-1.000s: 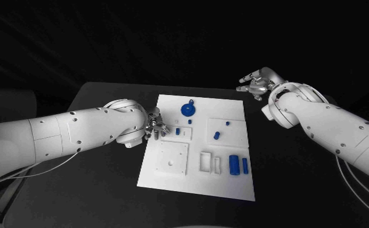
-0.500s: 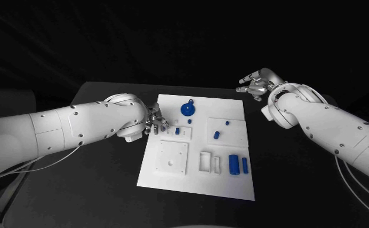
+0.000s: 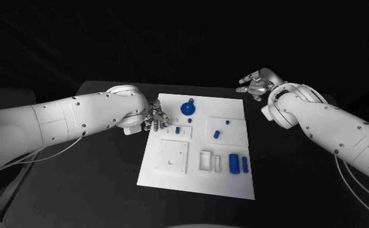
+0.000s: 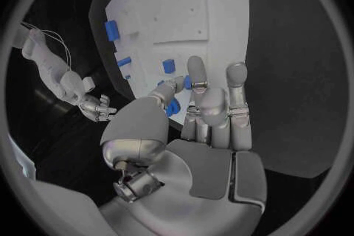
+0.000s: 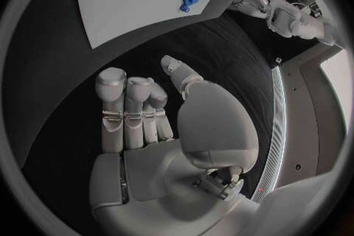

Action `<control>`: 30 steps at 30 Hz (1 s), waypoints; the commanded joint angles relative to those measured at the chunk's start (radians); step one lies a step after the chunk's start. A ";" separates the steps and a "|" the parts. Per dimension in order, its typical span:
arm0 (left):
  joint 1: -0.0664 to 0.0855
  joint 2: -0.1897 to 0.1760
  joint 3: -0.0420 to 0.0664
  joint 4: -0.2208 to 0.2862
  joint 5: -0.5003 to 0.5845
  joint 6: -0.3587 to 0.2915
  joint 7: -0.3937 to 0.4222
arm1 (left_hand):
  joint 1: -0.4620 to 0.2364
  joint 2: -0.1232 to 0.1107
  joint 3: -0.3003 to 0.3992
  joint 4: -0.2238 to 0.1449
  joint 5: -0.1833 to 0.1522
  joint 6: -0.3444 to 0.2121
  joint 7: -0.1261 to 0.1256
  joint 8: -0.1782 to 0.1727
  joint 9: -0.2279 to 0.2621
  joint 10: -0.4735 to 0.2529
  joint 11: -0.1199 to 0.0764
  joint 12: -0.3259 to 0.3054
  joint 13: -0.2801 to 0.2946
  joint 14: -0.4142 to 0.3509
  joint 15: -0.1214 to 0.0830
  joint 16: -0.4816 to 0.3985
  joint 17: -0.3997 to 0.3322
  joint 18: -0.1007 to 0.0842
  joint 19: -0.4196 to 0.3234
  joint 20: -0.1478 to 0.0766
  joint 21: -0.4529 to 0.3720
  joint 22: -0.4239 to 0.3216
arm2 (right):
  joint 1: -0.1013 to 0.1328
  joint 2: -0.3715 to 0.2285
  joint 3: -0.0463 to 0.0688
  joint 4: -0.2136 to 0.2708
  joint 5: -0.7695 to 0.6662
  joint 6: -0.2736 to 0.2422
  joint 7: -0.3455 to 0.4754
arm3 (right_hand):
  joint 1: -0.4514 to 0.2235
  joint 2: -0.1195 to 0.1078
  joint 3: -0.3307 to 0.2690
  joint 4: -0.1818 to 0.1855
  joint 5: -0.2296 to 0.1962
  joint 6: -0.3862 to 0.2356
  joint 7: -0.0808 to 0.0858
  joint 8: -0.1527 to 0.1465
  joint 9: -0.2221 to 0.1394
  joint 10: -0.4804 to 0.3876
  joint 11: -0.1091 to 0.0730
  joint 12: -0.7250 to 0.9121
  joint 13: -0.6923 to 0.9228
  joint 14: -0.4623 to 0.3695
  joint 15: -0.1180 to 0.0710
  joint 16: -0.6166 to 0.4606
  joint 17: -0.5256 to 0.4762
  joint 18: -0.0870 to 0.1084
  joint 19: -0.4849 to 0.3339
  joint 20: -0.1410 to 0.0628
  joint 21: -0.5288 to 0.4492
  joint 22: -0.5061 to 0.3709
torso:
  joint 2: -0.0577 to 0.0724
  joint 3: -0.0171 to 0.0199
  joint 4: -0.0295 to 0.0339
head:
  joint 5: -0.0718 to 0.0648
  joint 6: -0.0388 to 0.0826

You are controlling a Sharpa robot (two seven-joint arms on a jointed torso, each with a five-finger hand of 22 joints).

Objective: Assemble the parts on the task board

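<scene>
while the task board (image 3: 201, 150) lies mid-worktop (image 3: 92, 185) with small blue parts (image 3: 233, 163) dotted on it, their shapes are too tiny to tell. left hand (image 3: 156, 119) hovers over its left edge, fingers closed on a small blue part. right hand (image 3: 256, 84) hangs off the far right corner, spread and empty.

A matte black rectangular table (image 3: 92, 185) fills the lower part of the head view, its far edge faintly lit. Behind it the room lies in near-total darkness. In the right wrist view, a thin pale curved strip (image 5: 277, 124) runs along a grey surface.
</scene>
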 commanded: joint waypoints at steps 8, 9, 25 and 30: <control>0.021 0.038 0.015 -0.086 0.055 0.226 0.065 | -0.016 -0.055 0.296 -0.150 -0.085 0.049 -0.032 -0.006 0.059 0.036 -0.010 0.022 0.011 0.001 0.000 0.038 0.045 0.003 -0.012 -0.004 0.032 0.019 | -0.002 0.002 0.000 0.000 -0.010 0.016 0.003 | -0.001 0.005 0.001 -0.002 0.002 0.004 0.004 -0.006 -0.001 -0.006 -0.003 0.001 0.001 0.006 0.002 -0.005 0.001 0.008 0.054 -0.003 -0.003 0.032 | 0.001 0.0000 -0.0011 | -0.001 -0.004; 0.023 0.043 0.015 -0.094 0.056 0.233 0.067 | -0.015 -0.055 0.296 -0.151 -0.085 0.050 -0.033 -0.006 0.059 0.036 -0.010 0.022 0.011 0.001 0.000 0.038 0.045 0.003 -0.012 -0.004 0.033 0.019 | -0.002 0.003 0.000 0.000 -0.010 0.016 0.003 | -0.001 0.005 0.001 -0.002 0.002 0.004 0.004 -0.006 -0.001 -0.006 -0.003 0.001 0.001 0.006 0.002 -0.005 0.001 0.008 0.054 -0.003 -0.003 0.032 | 0.001 0.0002 -0.0019 | -0.001 -0.004; 0.032 0.126 0.015 -0.194 -0.021 0.380 0.156 | 0.005 -0.060 0.285 -0.149 -0.085 0.052 -0.031 -0.007 0.033 0.032 -0.009 0.024 0.009 -0.001 0.001 0.037 0.042 0.001 -0.020 -0.004 0.040 0.018 | -0.002 0.010 0.000 0.000 -0.010 0.017 0.003 | -0.004 0.007 0.004 -0.006 0.001 0.005 0.004 -0.006 -0.001 -0.006 -0.003 0.002 0.002 0.006 0.002 -0.005 0.001 0.007 0.055 -0.003 -0.003 0.033 | 0.001 0.0013 -0.0030 | -0.001 -0.008; 0.031 0.142 0.012 -0.207 -0.084 0.400 0.188 | 0.007 -0.060 0.284 -0.149 -0.085 0.052 -0.031 -0.007 0.031 0.032 -0.009 0.025 0.009 -0.002 0.001 0.035 0.039 0.002 -0.019 -0.005 0.040 0.018 | -0.002 0.012 0.000 0.000 -0.010 0.017 0.003 | -0.004 0.007 0.004 -0.006 0.001 0.005 0.004 -0.006 -0.001 -0.006 -0.003 0.002 0.002 0.006 0.002 -0.005 0.001 0.007 0.055 -0.003 -0.003 0.033 | 0.000 0.0008 -0.0030 | -0.002 -0.012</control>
